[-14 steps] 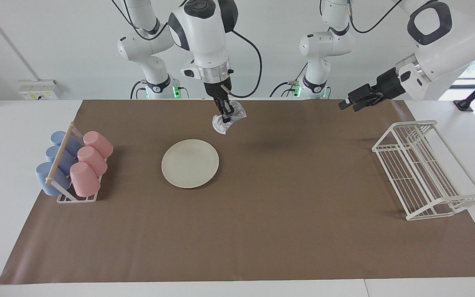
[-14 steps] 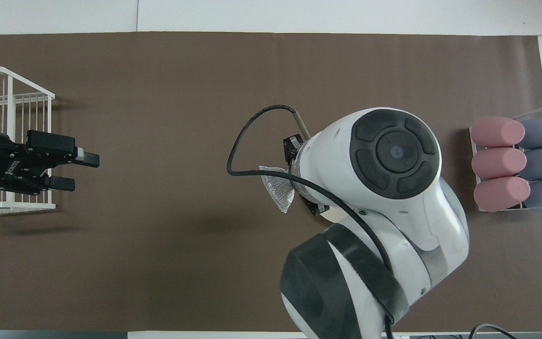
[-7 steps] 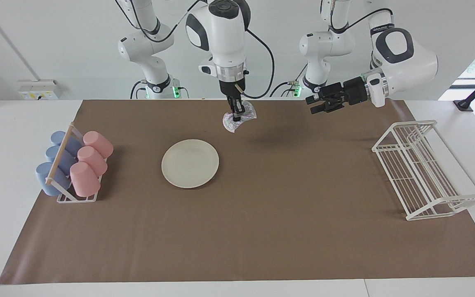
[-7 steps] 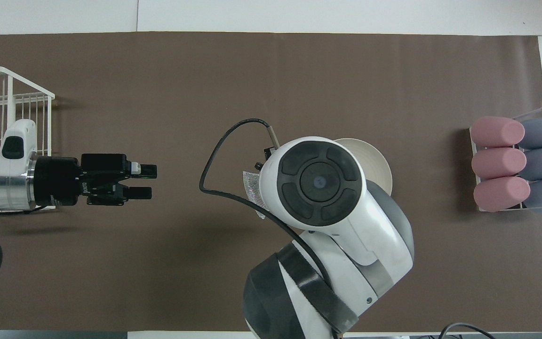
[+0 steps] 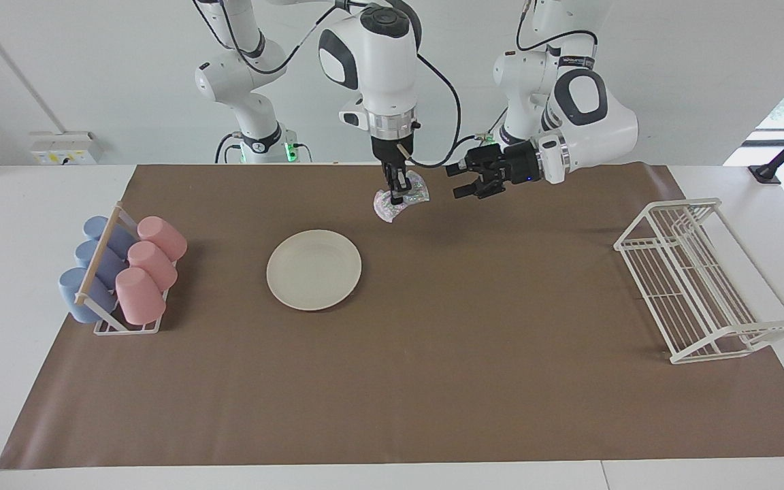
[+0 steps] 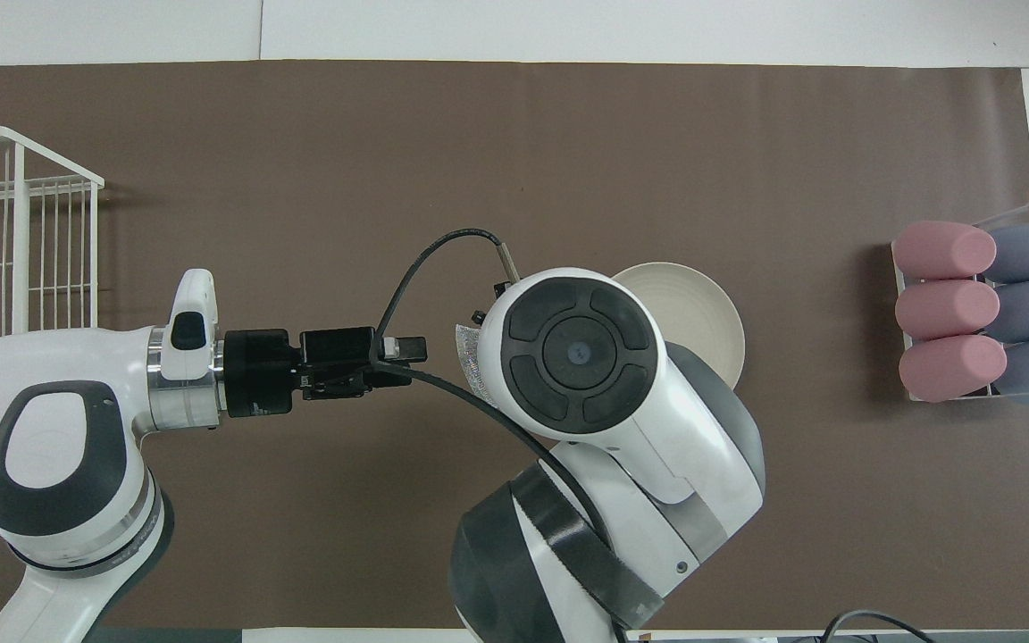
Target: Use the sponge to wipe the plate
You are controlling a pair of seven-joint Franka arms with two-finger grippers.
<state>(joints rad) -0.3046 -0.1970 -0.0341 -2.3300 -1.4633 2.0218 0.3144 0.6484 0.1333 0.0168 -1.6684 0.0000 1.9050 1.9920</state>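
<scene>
The cream-white plate point(image 5: 314, 269) lies on the brown mat; in the overhead view the right arm hides part of the plate point(image 6: 706, 304). My right gripper point(image 5: 397, 192) is shut on the silvery sponge point(image 5: 405, 203) and holds it in the air over the mat, off the plate toward the left arm's end. Only a sliver of the sponge point(image 6: 468, 362) shows in the overhead view. My left gripper point(image 5: 458, 182) is open and empty, level in the air, pointing at the sponge a short gap from it; it also shows in the overhead view point(image 6: 412, 355).
A rack of pink and blue cups point(image 5: 123, 272) stands at the right arm's end of the mat point(image 5: 433, 381). A white wire rack point(image 5: 698, 279) stands at the left arm's end. A black cable loops off the right wrist.
My left gripper has swung from over the wire rack across to close beside the sponge. My right gripper has carried the sponge a little toward the left arm's end.
</scene>
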